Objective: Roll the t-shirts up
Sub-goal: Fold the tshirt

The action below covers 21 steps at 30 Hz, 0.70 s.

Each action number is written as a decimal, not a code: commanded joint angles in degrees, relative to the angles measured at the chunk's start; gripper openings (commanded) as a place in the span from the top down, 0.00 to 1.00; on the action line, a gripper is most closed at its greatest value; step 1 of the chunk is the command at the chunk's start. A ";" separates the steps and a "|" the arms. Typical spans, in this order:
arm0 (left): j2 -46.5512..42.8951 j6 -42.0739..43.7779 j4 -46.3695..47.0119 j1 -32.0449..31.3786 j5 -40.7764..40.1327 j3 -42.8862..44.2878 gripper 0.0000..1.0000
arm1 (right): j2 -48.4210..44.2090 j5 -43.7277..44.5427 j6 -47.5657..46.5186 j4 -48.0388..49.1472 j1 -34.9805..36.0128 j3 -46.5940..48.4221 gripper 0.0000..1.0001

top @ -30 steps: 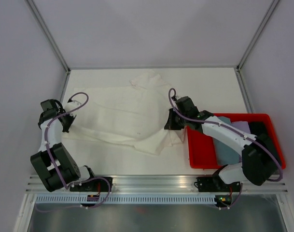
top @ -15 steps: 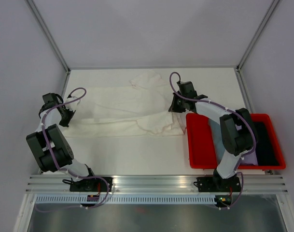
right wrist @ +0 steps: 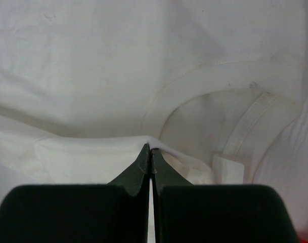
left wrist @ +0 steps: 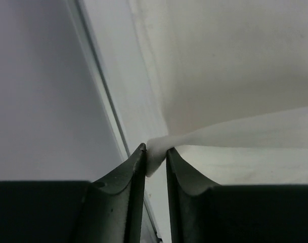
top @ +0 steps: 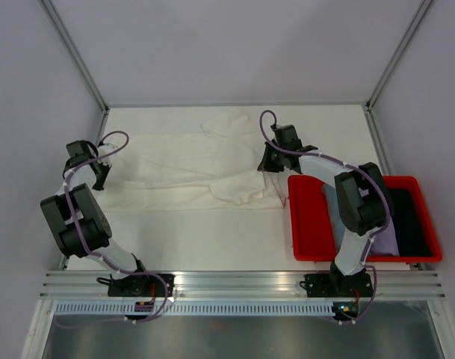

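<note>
The cream t-shirt (top: 190,168) lies spread across the far half of the table, its near part folded over into a long band. My left gripper (top: 100,178) is at the shirt's left end by the wall. In the left wrist view its jaws (left wrist: 155,152) stand slightly apart, with the tip of the shirt's edge (left wrist: 234,134) still between them. My right gripper (top: 266,166) is at the shirt's right end. In the right wrist view it (right wrist: 150,148) is shut on a fold of the cloth beside the collar (right wrist: 255,119).
A red bin (top: 305,224) stands at the right, next to the right arm, with a lilac shirt (top: 389,241) and a black shirt (top: 410,213) inside. The left wall and table rail (left wrist: 100,91) run close beside my left gripper.
Both grippers carried the shirt's near edge away from me, folding it over into a narrower band. The left jaws, shut before, have parted a little.
</note>
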 commanded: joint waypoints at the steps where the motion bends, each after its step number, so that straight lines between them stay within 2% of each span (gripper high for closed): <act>1: -0.19 -4.94 10.60 0.15 -7.96 1.71 0.69 | 1.55 -0.71 0.06 2.72 -0.27 2.50 1.00; 6: -0.02 -6.44 11.32 0.06 -10.24 2.76 0.66 | 3.14 0.42 0.49 2.11 -0.36 4.87 1.00; 8: 0.07 -6.36 11.40 0.15 -10.86 2.50 0.58 | 3.40 2.36 0.76 0.88 -0.36 6.27 0.98; 10: 0.07 -6.27 11.31 -0.02 -10.86 2.41 0.51 | 3.84 5.00 -0.03 -0.52 -0.36 7.50 0.84; 12: -0.11 -6.36 10.96 0.06 -10.25 2.32 0.50 | 4.11 5.71 -1.08 -1.75 -0.36 8.39 0.58; 15: -2.30 -6.53 8.34 -0.11 -7.54 1.97 0.50 | 3.76 7.20 -3.72 -5.60 -0.18 10.32 0.42; 19: -8.27 -6.53 1.14 -0.55 -3.84 -1.01 0.50 | -3.61 14.82 -7.41 -9.66 1.31 8.58 0.41; 21: -11.52 -6.18 -0.45 -1.16 -2.52 -4.33 0.50 | -8.52 16.69 -8.64 -10.19 3.58 6.03 0.50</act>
